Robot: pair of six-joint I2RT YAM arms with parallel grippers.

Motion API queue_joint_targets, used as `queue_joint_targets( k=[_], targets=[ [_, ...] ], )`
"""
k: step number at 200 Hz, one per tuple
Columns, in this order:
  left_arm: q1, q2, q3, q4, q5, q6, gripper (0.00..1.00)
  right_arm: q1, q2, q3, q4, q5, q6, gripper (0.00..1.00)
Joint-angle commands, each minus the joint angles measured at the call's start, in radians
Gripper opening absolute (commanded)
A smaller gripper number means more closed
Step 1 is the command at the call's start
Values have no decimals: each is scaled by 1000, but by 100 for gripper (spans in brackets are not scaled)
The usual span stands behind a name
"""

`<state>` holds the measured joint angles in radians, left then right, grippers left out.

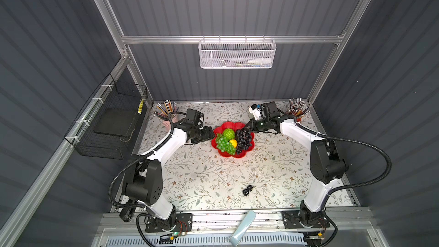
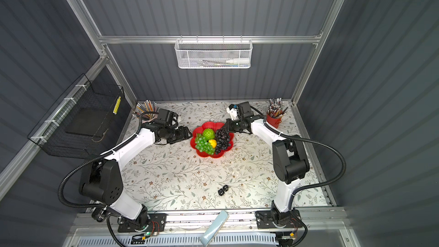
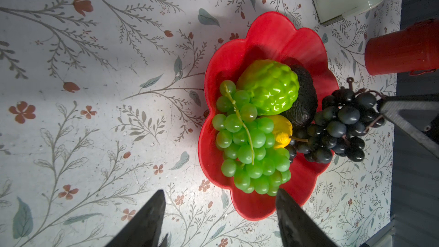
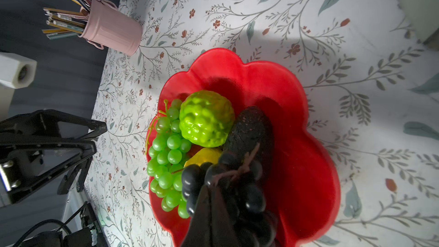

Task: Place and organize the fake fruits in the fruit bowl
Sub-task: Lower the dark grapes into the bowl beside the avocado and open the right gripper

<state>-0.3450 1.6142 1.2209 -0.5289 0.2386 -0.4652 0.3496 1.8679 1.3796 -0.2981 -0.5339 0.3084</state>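
The red flower-shaped fruit bowl point(image 1: 229, 124) point(image 2: 207, 124) point(image 3: 268, 34) point(image 4: 308, 162) sits mid-table. In it lie the green grape bunch point(image 1: 224, 144) point(image 3: 249, 143), the lime-green scaly ball point(image 1: 228, 134) point(image 4: 206, 117), the black bumpy oval point(image 3: 305, 100) point(image 4: 249, 129) and the small yellow fruit point(image 1: 233, 143) point(image 3: 281, 131). My right gripper point(image 1: 248, 124) point(image 4: 207, 186) is shut on the stem of the dark-purple grape bunch point(image 1: 243, 140) point(image 3: 339, 127), which hangs over the bowl's right side. My left gripper point(image 1: 212, 132) point(image 3: 220, 191) stands open and empty at the bowl's left rim. The tiny black berry cluster point(image 1: 247, 190) point(image 2: 222, 190) lies on the table near the front.
A pink pencil cup point(image 1: 169, 121) point(image 4: 111, 29) stands at the back left and a red pencil cup point(image 2: 273, 119) point(image 3: 403, 48) at the back right. A white block point(image 1: 255, 112) sits behind the right gripper. A light-blue flat piece point(image 1: 243, 226) lies across the front rail.
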Motion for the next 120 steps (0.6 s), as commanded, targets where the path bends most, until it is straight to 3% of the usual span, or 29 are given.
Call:
queue_joint_targets(
  k=[1, 29, 53, 120],
  targets=[
    [5, 15, 13, 1, 4, -10, 74, 0, 31, 34, 8, 9, -19, 0],
    [5, 15, 12, 0, 8, -9, 74, 5, 58, 46, 17, -14, -11, 5],
    [5, 9, 10, -1, 8, -11, 74, 14, 55, 66, -9, -10, -28, 19],
    [5, -8, 8, -20, 13, 1, 77, 67, -109, 105, -173, 150, -149, 44]
  ],
)
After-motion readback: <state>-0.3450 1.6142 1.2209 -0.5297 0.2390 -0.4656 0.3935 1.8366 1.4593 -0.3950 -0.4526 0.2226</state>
